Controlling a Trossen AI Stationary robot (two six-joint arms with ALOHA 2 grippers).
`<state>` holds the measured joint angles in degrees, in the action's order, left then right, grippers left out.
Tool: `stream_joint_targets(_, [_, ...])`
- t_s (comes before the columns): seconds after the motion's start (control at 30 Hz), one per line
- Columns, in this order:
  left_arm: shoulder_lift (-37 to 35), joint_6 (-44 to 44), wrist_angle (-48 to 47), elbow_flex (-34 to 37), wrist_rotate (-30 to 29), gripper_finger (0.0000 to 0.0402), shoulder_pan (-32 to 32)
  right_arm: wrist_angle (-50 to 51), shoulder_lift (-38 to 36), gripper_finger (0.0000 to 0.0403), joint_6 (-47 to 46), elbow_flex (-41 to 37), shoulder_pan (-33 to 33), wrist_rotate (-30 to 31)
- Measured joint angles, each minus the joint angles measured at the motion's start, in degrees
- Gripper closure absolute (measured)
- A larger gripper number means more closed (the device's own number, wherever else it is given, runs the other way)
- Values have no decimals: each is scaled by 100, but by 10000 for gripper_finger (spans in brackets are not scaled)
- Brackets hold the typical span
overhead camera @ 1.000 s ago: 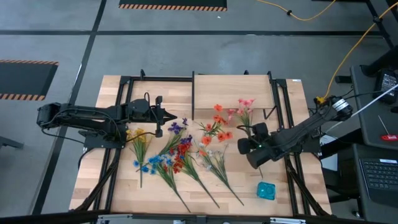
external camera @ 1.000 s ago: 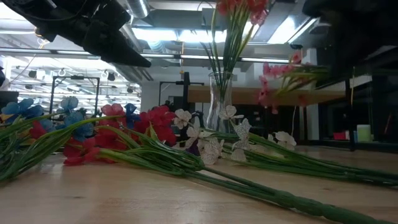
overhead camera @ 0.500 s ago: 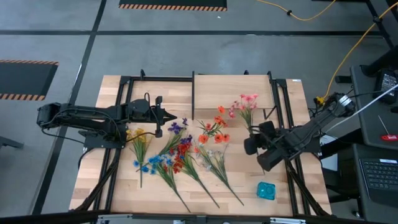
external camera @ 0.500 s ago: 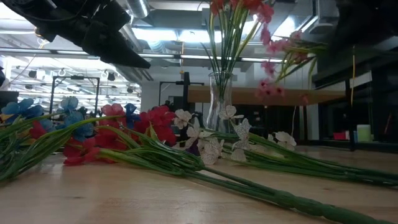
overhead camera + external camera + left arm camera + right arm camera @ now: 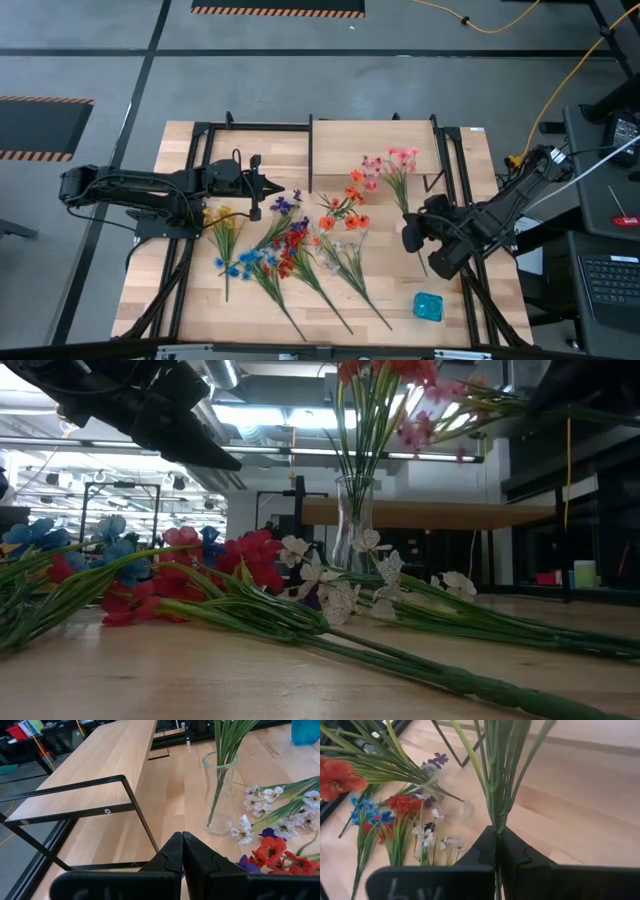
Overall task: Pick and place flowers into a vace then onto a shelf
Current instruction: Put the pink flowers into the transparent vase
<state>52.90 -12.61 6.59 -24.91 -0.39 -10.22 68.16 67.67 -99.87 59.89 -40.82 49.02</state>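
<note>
The right gripper (image 5: 437, 243), above the table's right side, is pinching a pink spray (image 5: 392, 167) low on its stem, blooms lifted toward the shelf (image 5: 375, 145). These flowers look light and springy; I'd hold the stiff stem, never the blooms. The glass vase (image 5: 219, 795) near the table's middle, tall and probably tippy, already holds one orange spray (image 5: 344, 208). Roughly five loose sprays (image 5: 275, 255) lie left of it; exact count unclear. The left gripper (image 5: 270, 186) waits pressed together left of the table's middle.
</note>
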Motion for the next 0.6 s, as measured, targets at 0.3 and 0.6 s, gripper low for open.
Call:
stream_joint_targets(0.3, [0, -3, -2, 0, 0, 394, 0, -25, -300, 400, 850, 1, 11, 576])
stream_joint_targets(0.6, [0, 152, -2, 0, 1, 395, -1, -562, -465, 400, 2360, 1, 556, 119])
